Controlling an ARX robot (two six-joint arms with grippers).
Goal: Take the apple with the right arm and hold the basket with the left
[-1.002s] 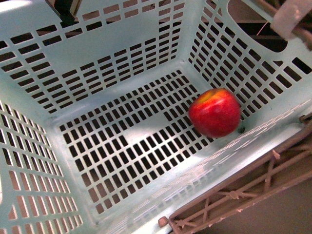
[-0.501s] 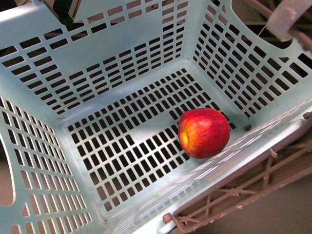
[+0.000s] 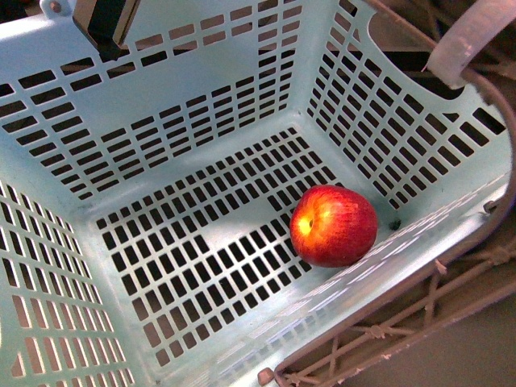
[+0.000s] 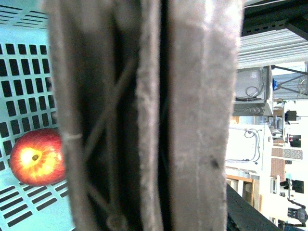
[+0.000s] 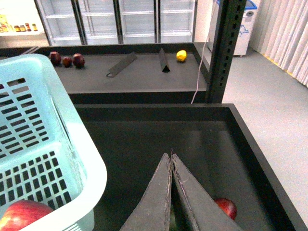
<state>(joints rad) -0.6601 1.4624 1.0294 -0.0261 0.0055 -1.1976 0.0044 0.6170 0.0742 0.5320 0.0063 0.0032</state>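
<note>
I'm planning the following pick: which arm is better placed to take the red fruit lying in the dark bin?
Right. Its end effector hangs shut over the dark bin, near the red fruit; the left wrist view is filled by the basket's brown handle, so that arm seems occupied.

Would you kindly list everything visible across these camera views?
basket: one, light turquoise, slotted, fills the front view
handle: one, brown, along the basket's rim
apple: one, red with a yellow patch, on the basket floor by a wall
dark bin: one, black, beside the basket
red fruit: one, in the dark bin
dark red fruits: three, on the rear shelf
yellow fruit: one, on the rear shelf
right gripper: dark grey, shut, over the dark bin
left gripper: not visible
</note>
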